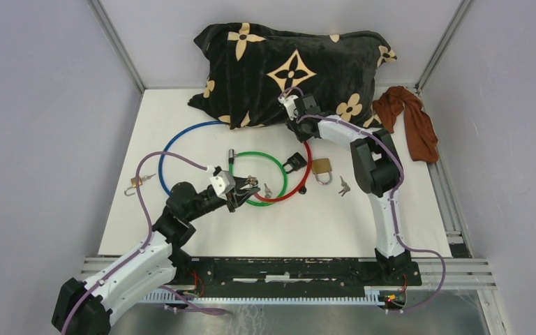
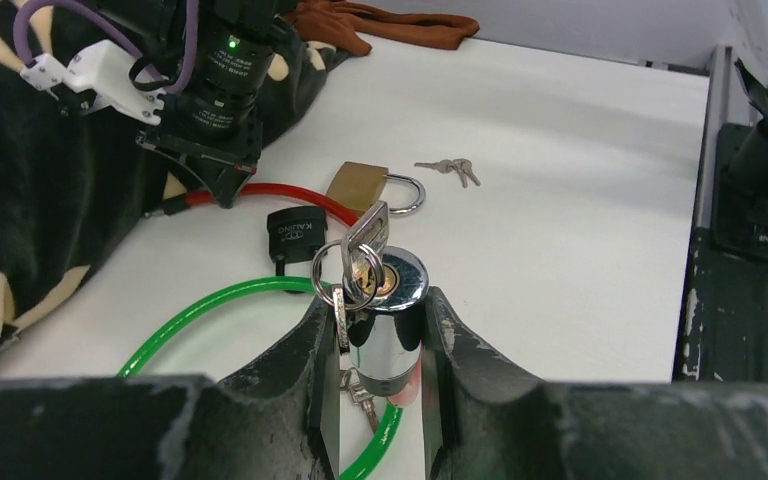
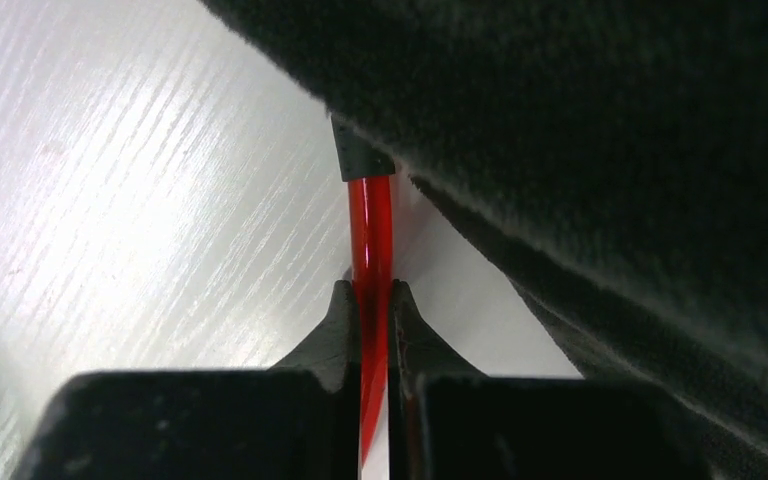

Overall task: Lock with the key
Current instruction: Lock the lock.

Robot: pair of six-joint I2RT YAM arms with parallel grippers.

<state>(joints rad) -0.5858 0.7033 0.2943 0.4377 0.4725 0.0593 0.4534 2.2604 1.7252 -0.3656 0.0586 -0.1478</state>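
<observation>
Black pillow (image 1: 293,73), tan flower print, at far edge of white table (image 1: 307,230). Rust-brown cloth (image 1: 408,118) bunched far right. Blue cable (image 1: 180,132) arcs left of centre. Brass padlock (image 1: 322,169) right of centre, loose keys (image 1: 343,185) just beside it. Small brass padlock (image 1: 137,183) near left edge.

The left gripper (image 2: 380,308) clamps a chrome lock cylinder (image 2: 397,340), with a key (image 2: 368,232) apparently seated in its face. From the cylinder, a black lock head (image 2: 297,233) lies at eleven o'clock, a brass padlock (image 2: 360,185) at twelve and loose keys (image 2: 448,168) at one. A green cable (image 2: 210,305) curves away toward eight.
</observation>
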